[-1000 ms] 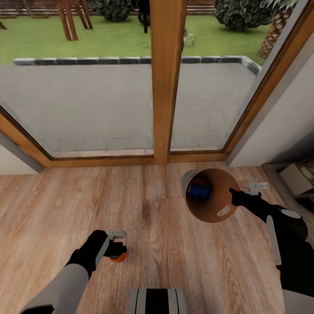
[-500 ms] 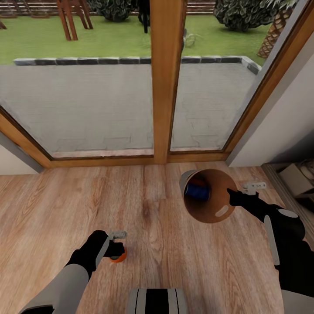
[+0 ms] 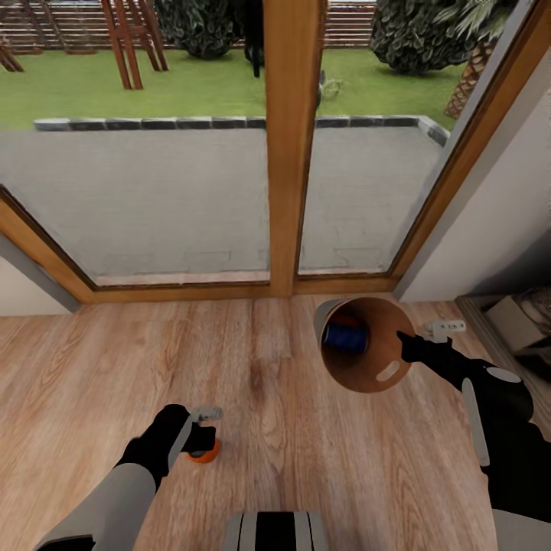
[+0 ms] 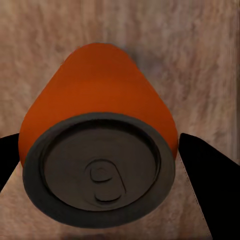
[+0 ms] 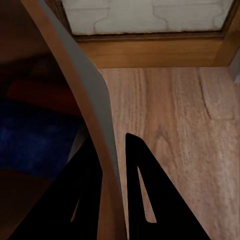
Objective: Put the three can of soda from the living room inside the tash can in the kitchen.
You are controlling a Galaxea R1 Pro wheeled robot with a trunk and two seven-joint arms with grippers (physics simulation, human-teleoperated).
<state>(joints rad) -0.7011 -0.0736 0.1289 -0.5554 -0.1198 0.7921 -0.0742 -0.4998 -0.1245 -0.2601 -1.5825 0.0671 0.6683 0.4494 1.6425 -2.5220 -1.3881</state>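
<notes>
The left gripper [image 3: 200,442] holds the small orange can with a grey top [image 3: 203,453], low over the wood plank floor [image 3: 291,451]. The right gripper [image 3: 404,350] pinches the rim of the round grey bin with a brown inside [image 3: 375,366]. The bin is tipped, with a blue can [image 3: 344,336] and a red can [image 3: 350,318] inside.

We see even daylight through the glass doors [image 3: 191,191], without glare. Shadows on the floor [image 3: 291,459] are faint. The bin's [image 5: 95,115] inside looks dim and soft. The head view's edges look straight.
</notes>
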